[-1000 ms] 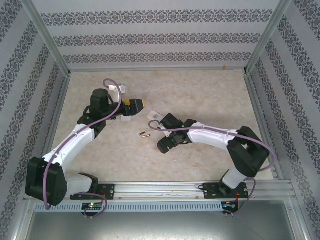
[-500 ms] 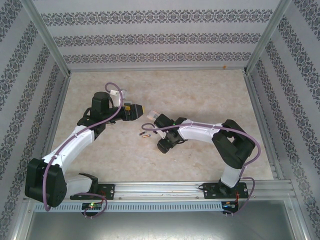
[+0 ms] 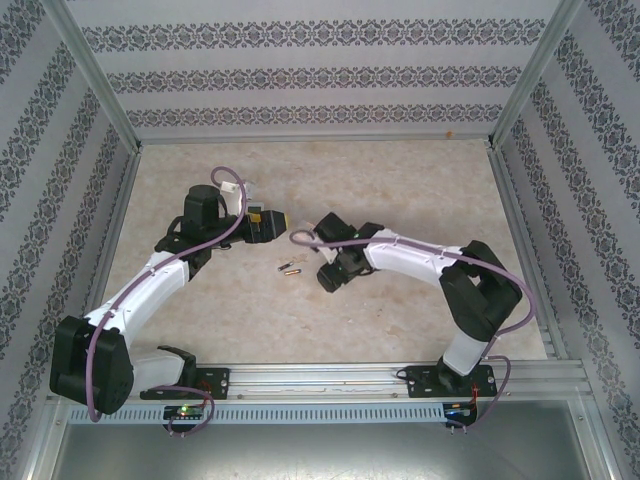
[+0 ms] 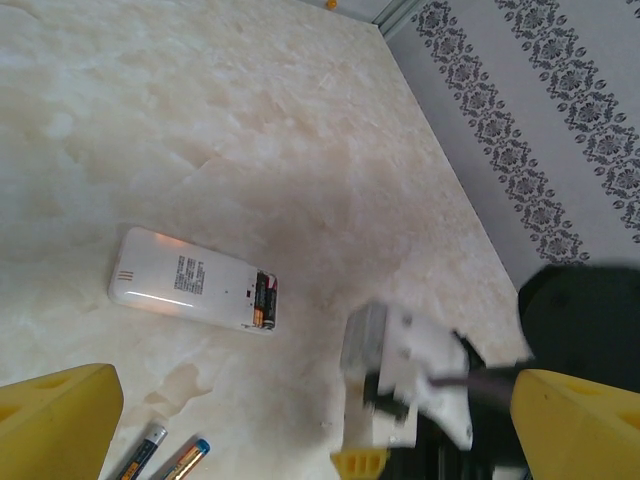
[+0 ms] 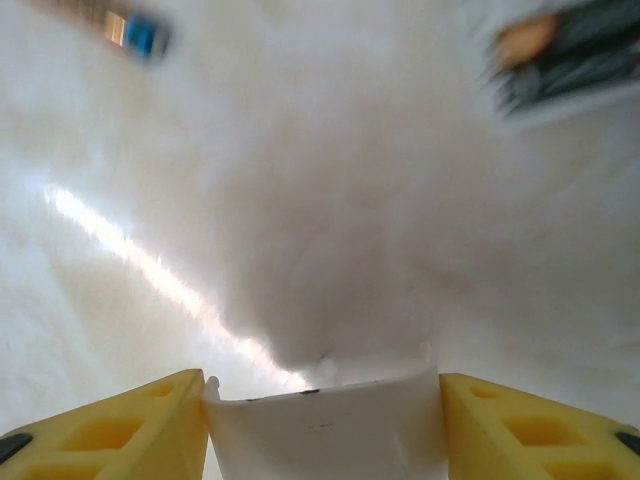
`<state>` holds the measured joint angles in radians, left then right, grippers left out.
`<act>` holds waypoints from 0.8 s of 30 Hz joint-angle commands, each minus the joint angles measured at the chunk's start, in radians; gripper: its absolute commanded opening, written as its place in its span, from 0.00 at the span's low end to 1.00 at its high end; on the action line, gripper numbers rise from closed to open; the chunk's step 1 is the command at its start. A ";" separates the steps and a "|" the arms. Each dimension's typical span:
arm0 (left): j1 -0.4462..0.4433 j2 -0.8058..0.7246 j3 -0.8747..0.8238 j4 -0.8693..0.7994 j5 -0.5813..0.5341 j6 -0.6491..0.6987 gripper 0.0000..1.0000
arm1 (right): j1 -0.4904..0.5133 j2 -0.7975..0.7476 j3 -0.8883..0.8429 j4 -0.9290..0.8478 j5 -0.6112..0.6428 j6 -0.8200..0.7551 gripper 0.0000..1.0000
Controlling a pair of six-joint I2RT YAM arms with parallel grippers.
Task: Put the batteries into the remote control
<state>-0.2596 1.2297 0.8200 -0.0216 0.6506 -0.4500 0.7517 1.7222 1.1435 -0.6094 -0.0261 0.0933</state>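
The white remote control [image 4: 185, 290] lies flat on the marble table, its open compartment showing dark and orange cells at one end. Two loose batteries [image 4: 143, 452] [image 4: 183, 460] lie side by side at the bottom left of the left wrist view, and they appear as a small pair of batteries [image 3: 288, 267] from above. My left gripper [image 4: 315, 380] [image 3: 275, 218] is open and empty, above the table. My right gripper [image 5: 322, 390] [image 3: 327, 280] is shut on a thin white curved cover [image 5: 325, 425], just right of the batteries. A blurred battery [image 5: 135, 30] and the blurred remote [image 5: 565, 55] are ahead of it.
Patterned walls and metal rails [image 3: 110, 200] enclose the table [image 3: 400, 180] on three sides. My right arm's wrist [image 4: 410, 375] sits close in front of the left gripper. Open tabletop stretches toward the back and the right.
The right arm's wrist has swung toward the back and its elbow has shifted. The left gripper has barely moved. The loose batteries have stayed in place.
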 commanded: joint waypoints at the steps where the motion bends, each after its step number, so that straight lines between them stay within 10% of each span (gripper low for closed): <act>1: 0.009 0.004 -0.013 0.024 0.003 -0.003 1.00 | -0.058 0.023 0.114 -0.001 0.012 -0.023 0.57; 24: 0.010 0.006 0.006 -0.023 -0.017 0.038 1.00 | -0.143 0.310 0.343 -0.025 0.016 -0.122 0.58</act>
<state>-0.2596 1.2316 0.8135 -0.0612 0.6250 -0.4191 0.6167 2.0064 1.4899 -0.6292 -0.0048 -0.0006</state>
